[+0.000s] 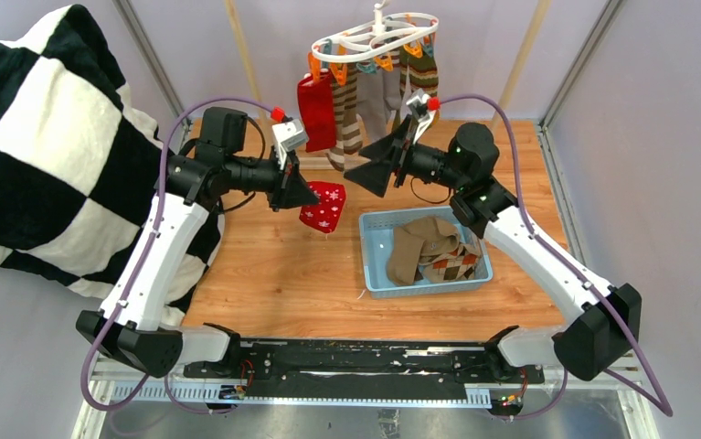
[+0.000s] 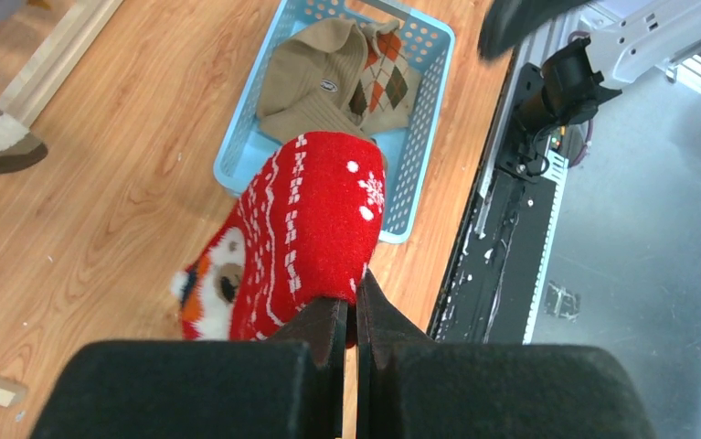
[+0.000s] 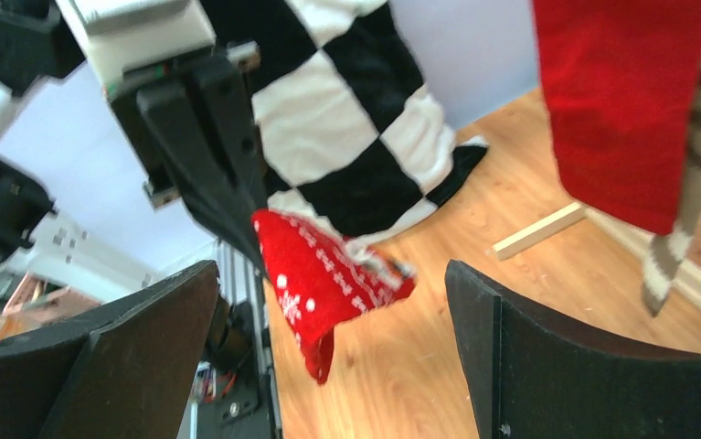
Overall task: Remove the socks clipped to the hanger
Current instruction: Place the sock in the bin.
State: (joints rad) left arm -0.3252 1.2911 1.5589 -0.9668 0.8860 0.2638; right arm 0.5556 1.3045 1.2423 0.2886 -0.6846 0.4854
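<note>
One red knitted sock with white snowflakes (image 1: 323, 207) hangs over the wooden table (image 1: 273, 274), pinched in the left gripper (image 2: 351, 302). Its long axis runs from that pinch toward the light-blue plastic basket (image 1: 371, 265). Other socks (image 1: 351, 110) dangle from the white oval clip hanger (image 1: 378, 41). The right gripper (image 1: 376, 165) gapes wide and empty.

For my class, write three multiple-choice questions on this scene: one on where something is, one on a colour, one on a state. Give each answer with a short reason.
1. Where is the argyle sock? A on the hanger; B in the basket; C on the blanket.
2. What colour is the sock in the left fingers? A grey; B olive; C red.
3. How are the right fingers? A open; B shut on a sock; C out of view.
Answers: 1 B, it lies inside the basket's blue walls. 2 C, it is red with white snowflakes. 3 A, a wide gap shows between them, with nothing held.
</note>
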